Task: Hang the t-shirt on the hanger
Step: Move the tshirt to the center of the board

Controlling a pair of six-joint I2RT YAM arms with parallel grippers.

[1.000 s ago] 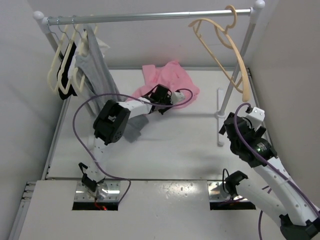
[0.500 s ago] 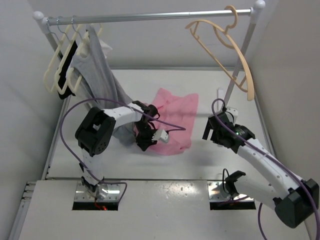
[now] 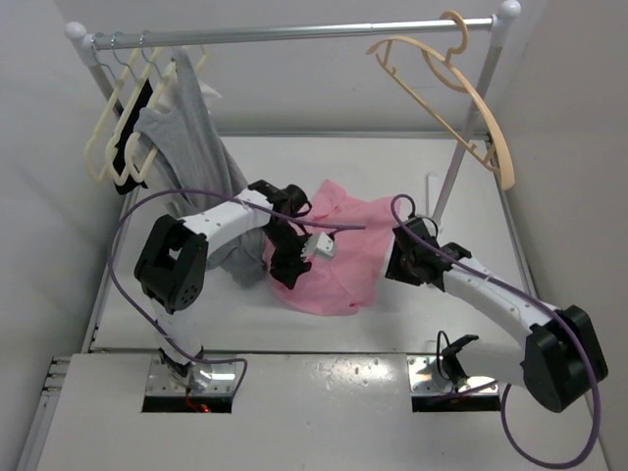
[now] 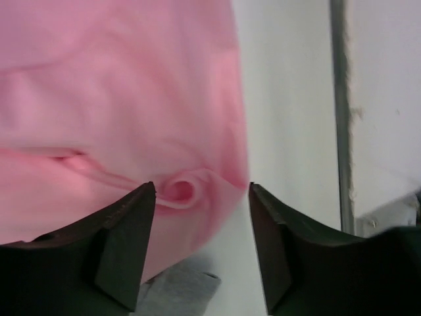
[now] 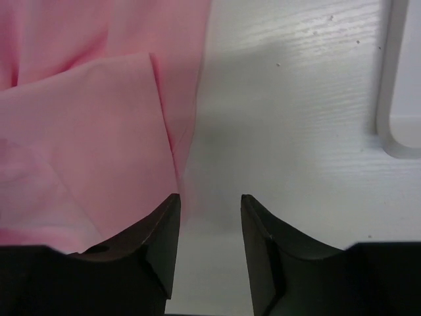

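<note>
The pink t-shirt [image 3: 343, 257] lies crumpled on the table between my two arms. The peach hanger [image 3: 444, 90] hangs by its hook at the right end of the rail. My left gripper [image 3: 289, 265] is at the shirt's left edge. In the left wrist view the left gripper [image 4: 202, 189] is open, with a rolled fold of the t-shirt [image 4: 131, 99] lying loose between its fingers. My right gripper [image 3: 397, 263] is at the shirt's right edge. The right wrist view shows the right gripper [image 5: 209, 199] open over bare table, its left finger [image 5: 154, 243] over the t-shirt [image 5: 85, 131] hem.
A gray garment [image 3: 191, 137] hangs among cream hangers [image 3: 118, 147] at the left of the rail [image 3: 294, 33]; its lower end [image 4: 181, 293] lies under my left gripper. The rack's right post [image 3: 461, 157] and foot [image 5: 395, 105] stand just right of the shirt.
My left gripper dragged the shirt toward the front of the table, then opened and let it go. My right arm swung in to the shirt's right edge, its jaws narrowing.
</note>
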